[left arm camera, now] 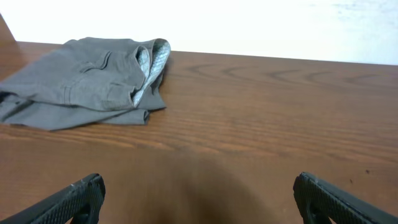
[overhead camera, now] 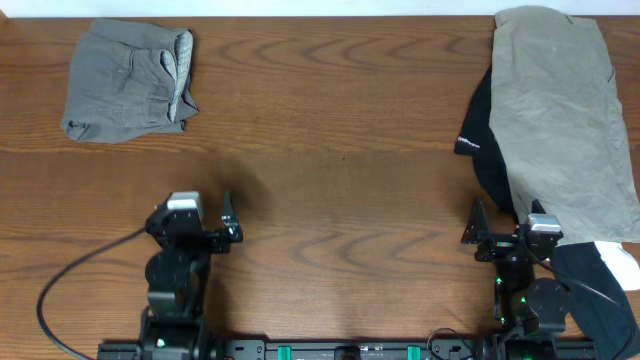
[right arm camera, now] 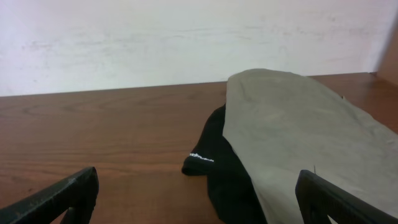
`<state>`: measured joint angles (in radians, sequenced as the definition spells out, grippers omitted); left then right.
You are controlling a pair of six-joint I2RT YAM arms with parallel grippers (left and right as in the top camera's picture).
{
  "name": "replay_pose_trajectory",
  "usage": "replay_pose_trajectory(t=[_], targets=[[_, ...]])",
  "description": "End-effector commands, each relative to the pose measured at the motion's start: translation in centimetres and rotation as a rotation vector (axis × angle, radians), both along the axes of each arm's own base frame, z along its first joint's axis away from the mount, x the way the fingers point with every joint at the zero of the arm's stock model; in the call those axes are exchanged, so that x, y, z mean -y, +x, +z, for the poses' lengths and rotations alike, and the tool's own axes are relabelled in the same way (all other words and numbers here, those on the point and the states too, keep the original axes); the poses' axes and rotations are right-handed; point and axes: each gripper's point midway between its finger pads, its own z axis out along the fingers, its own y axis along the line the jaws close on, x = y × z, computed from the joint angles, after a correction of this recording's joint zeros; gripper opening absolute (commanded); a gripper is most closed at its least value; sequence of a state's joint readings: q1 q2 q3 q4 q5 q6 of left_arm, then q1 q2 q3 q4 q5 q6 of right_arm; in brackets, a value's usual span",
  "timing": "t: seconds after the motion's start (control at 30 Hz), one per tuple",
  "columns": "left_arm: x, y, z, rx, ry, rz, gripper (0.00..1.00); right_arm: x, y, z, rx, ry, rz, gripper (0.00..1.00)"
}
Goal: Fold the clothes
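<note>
Here the grey shorts (left arm camera: 93,78) lie folded, apart from the left tool (left arm camera: 199,191).

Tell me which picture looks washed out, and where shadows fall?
Left wrist view: wall blown out white, grey shorts sharp, soft shadow on the table ahead. Right wrist view: wall bright but textured, khaki garment evenly lit. Overhead view: even light, no glare.
</note>
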<state>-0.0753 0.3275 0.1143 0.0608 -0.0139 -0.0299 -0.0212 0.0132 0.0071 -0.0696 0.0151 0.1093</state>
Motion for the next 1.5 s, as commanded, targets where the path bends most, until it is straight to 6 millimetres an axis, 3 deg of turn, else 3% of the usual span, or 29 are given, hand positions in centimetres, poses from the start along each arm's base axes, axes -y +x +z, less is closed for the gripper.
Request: replay_pose_trajectory(t=[0.0, 0.37, 0.77, 1.47], targets=[[0.3, -0.6, -0.2, 0.062, -0.022, -0.022, 0.98, -0.3, 0.0, -0.1, -0.005, -0.013, 0.013, 0.99], [-0.1, -1.6, -2.4, 0.022, -0.033, -0.027, 0.98, -0.3, 0.0, -0.1, -0.005, -0.013, 0.013, 0.99], [-0.2, -1.7, -0.9, 0.091, -0.027, -0.021, 0.98, -0.3, 0.0, -0.1, -0.005, -0.013, 0.013, 0.99], [-0.2, -1.7, -1.0, 0.084, -0.027, -0.021, 0.98, -0.3, 0.0, -0.1, -0.005, -0.013, 0.013, 0.99]])
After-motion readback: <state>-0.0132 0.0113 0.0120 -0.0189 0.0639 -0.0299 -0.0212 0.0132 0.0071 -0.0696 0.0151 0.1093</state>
